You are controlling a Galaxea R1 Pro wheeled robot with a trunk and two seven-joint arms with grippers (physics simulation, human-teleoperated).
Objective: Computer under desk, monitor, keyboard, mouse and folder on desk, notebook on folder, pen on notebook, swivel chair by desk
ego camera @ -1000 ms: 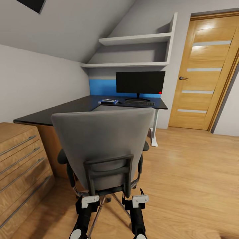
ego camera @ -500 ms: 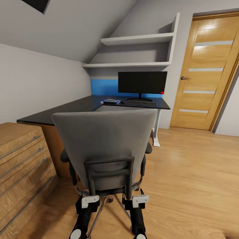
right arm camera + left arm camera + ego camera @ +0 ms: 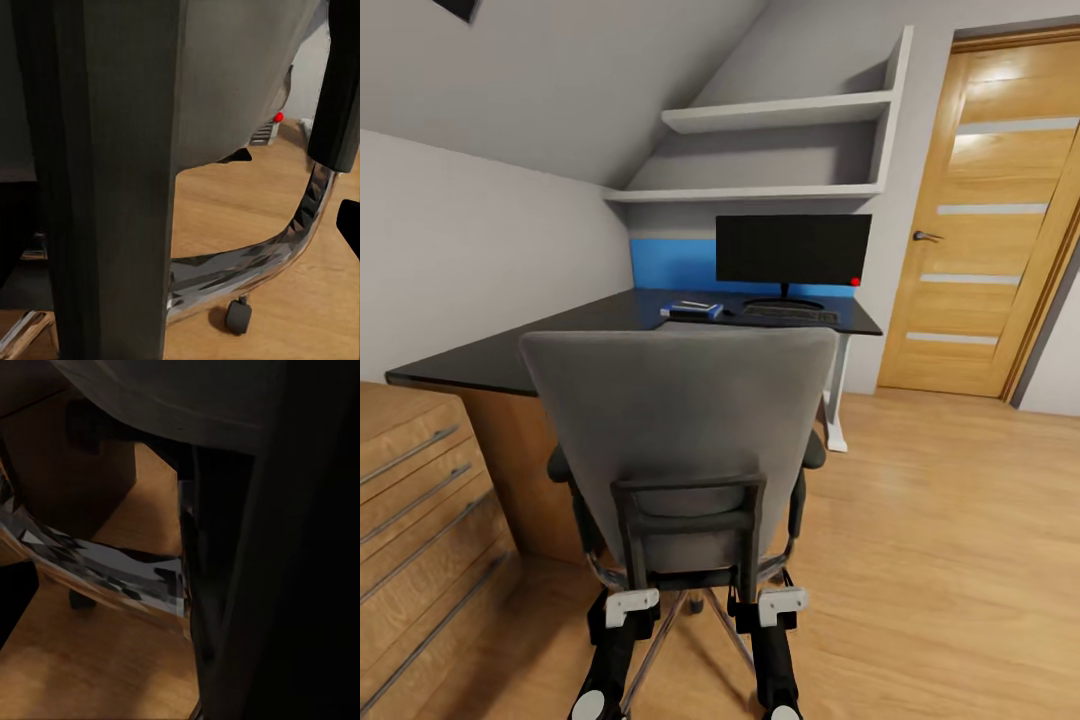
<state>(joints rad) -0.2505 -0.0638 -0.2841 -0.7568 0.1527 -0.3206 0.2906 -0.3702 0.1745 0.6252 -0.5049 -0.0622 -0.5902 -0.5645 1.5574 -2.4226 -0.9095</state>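
Grey upholstered swivel chair [image 3: 680,440] with its tall back stands just before the long glossy black desk [image 3: 560,335], facing it. The left gripper [image 3: 622,606] and right gripper [image 3: 770,604] sit low at the dark back frame, either side of the chrome base; whether their jaws grip I cannot tell. An uneven shove could likely spin the seat or knock an armrest into the desk edge, jolting the blue folder [image 3: 693,311].

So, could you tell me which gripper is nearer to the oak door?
Right. The right gripper sits behind the swivel chair on the side toward the door; the left gripper is on the chair's other side, toward the drawers.
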